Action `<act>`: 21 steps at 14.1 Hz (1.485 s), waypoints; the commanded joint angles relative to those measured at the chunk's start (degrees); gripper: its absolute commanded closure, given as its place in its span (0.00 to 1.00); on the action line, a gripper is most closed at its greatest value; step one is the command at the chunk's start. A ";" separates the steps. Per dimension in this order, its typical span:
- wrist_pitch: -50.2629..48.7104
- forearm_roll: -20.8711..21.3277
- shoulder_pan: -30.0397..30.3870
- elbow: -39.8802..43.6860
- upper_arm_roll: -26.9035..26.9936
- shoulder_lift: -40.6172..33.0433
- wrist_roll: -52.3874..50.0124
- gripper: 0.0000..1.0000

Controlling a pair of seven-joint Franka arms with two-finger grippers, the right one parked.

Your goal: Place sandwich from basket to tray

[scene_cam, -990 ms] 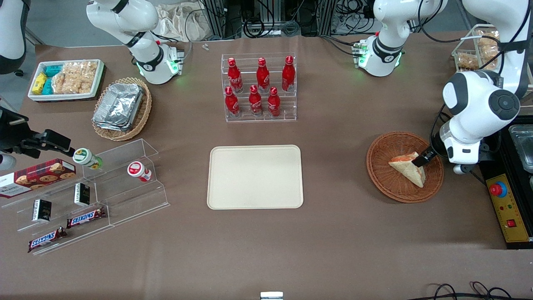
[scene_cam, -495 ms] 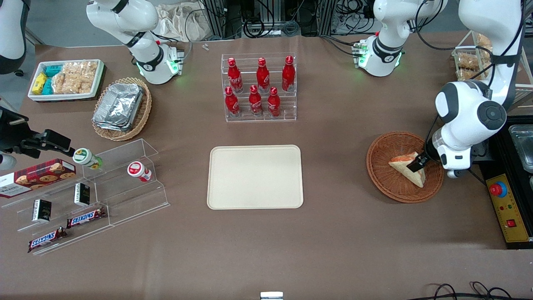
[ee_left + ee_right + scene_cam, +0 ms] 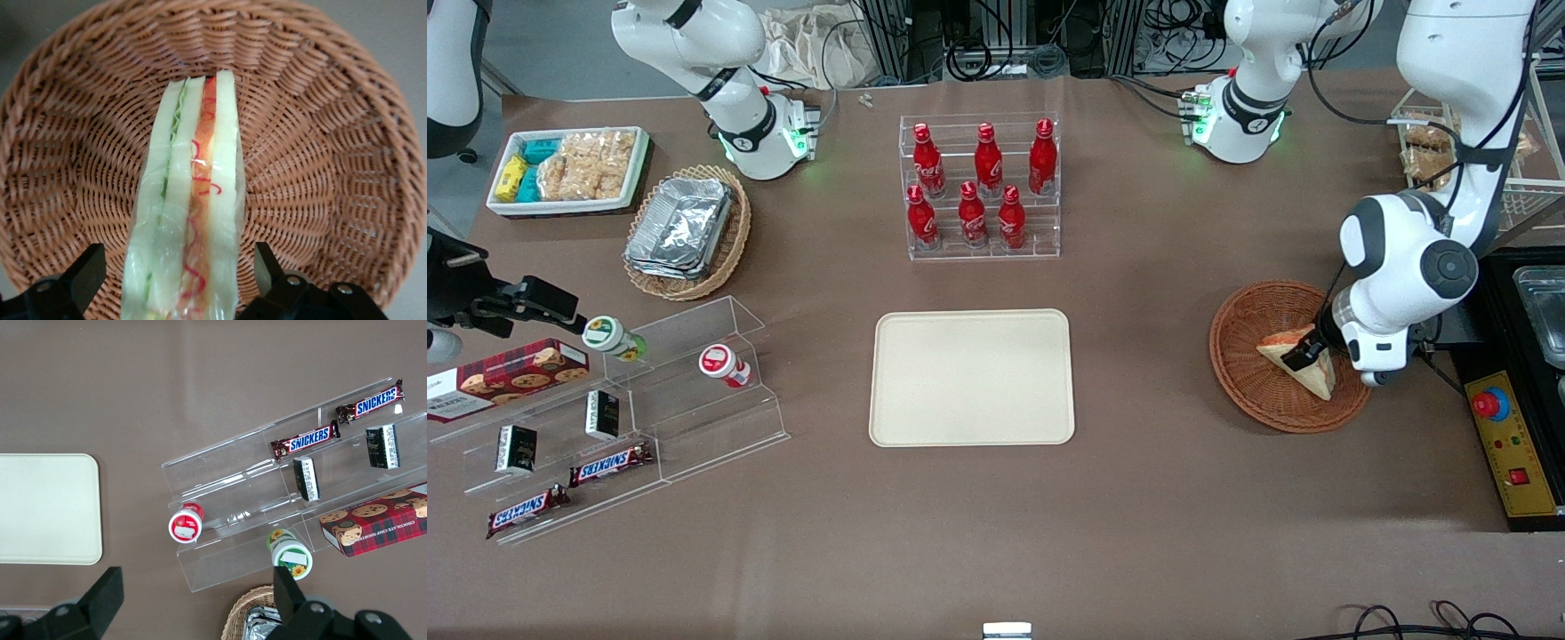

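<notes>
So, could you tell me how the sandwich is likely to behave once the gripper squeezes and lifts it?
The sandwich is probably soft: its bread layers may squash between the open gripper fingers straddling it. Its glossy clear wrap suggests some slipperiness. It looks light and should lift easily from the basket.
</notes>
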 commanded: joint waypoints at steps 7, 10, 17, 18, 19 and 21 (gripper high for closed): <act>-0.72 1.07 -2.32 6.43 -3.11 1.59 -7.48 1.00; -5.90 1.08 -2.60 9.61 -3.29 1.16 -8.18 1.00; -31.56 0.90 -10.31 32.71 -4.26 2.04 -10.45 1.00; -32.45 0.73 -12.69 34.91 -4.35 2.12 -12.56 1.00; -32.54 0.64 -15.15 36.50 -4.35 2.39 -13.88 1.00; -32.37 0.63 -21.03 40.45 -4.35 5.09 -14.86 1.00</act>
